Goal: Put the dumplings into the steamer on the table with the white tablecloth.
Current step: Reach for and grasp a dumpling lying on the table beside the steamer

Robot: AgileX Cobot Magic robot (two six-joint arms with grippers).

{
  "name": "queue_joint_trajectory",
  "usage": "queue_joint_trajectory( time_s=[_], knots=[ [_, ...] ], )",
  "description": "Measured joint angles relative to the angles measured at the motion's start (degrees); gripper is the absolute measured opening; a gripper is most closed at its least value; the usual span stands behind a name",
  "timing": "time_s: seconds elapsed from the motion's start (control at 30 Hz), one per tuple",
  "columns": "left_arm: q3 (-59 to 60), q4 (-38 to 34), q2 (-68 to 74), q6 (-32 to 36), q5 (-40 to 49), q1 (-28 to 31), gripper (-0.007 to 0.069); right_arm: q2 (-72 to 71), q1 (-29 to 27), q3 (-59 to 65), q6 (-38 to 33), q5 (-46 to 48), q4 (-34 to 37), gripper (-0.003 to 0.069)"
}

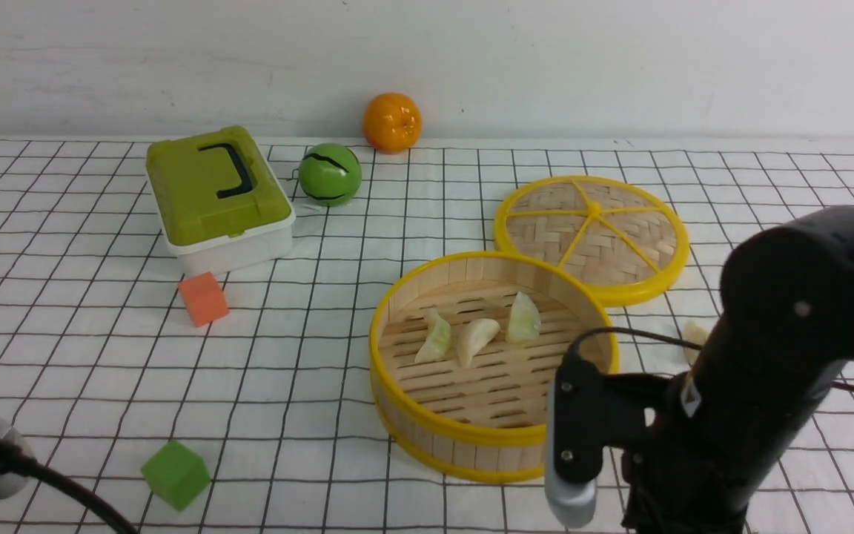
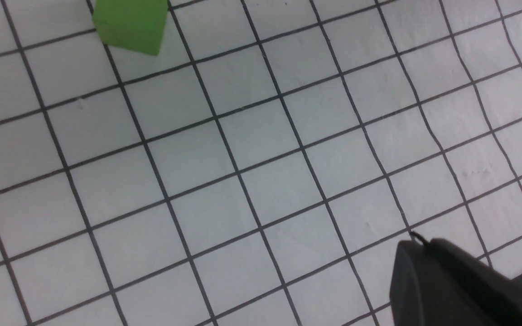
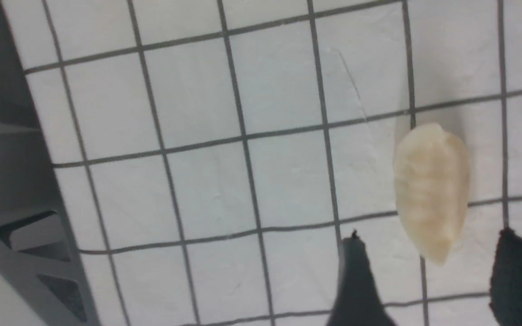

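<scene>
Our right gripper [image 3: 437, 285] hangs nearest, fingers spread either side of a cream dumpling [image 3: 431, 199] lying on the white tablecloth [image 3: 243, 181], right of the steamer [image 1: 390, 356]. We should lower squarely, close across its narrow body, then lift above the wall. Our left gripper [image 2: 424, 267] sits closed.

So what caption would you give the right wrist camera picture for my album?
Open right gripper at one end of a glossy cream-white crescent dumpling lying on the white black-gridded tablecloth.
</scene>
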Motion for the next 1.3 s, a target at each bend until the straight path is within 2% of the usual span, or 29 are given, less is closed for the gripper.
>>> queue_joint_trajectory(
  time_s=[0.1, 0.2, 0.33, 0.47, 0.53, 0.8, 0.93, 1.17, 1.3],
  knots=[
    [1.2, 0.0, -0.2, 0.0, -0.3, 0.0, -0.0013, 3.4, 0.0, 0.0, -1.0, -3.5, -1.2, 0.047],
    [2.2, 0.1, -0.2, 0.9, -1.0, 0.0, -0.0013, 6.6, 0.0, 0.0, -1.1, -5.7, -2.3, 0.0465],
    [3.4, 0.1, -0.2, 1.8, -2.4, 0.0, -0.0013, 10.0, 0.0, 0.0, -1.2, -6.3, -1.9, 0.043],
    [4.4, 0.1, -0.2, 2.8, -3.3, 0.0, -0.0013, 12.7, 0.0, 0.0, -0.7, -6.3, -2.2, 0.0322],
    [4.4, 0.1, -0.2, 3.0, -3.8, 0.0, -0.0013, 12.7, 0.0, -0.2, 0.9, -6.4, -2.9, 0.0269],
    [4.4, 0.1, -0.2, 3.1, -4.8, 0.0, -0.0013, 11.2, 0.0, -5.5, 11.1, -0.8, -5.7, 0.0269],
    [4.4, 0.1, -0.2, 3.1, -5.0, 0.0, -0.0013, 9.1, 0.0, -15.8, 17.1, 1.1, -4.7, 0.0269],
    [4.4, 0.1, -0.2, 3.1, -5.1, 0.0, -0.0013, 16.2, 0.0, -27.2, 28.2, -4.9, -4.8, 0.0269],
    [4.4, 0.1, -0.2, 3.1, -5.1, 0.0, -0.0013, 22.0, 0.0, -29.4, 29.6, -8.3, -5.6, 0.0269]
  ],
)
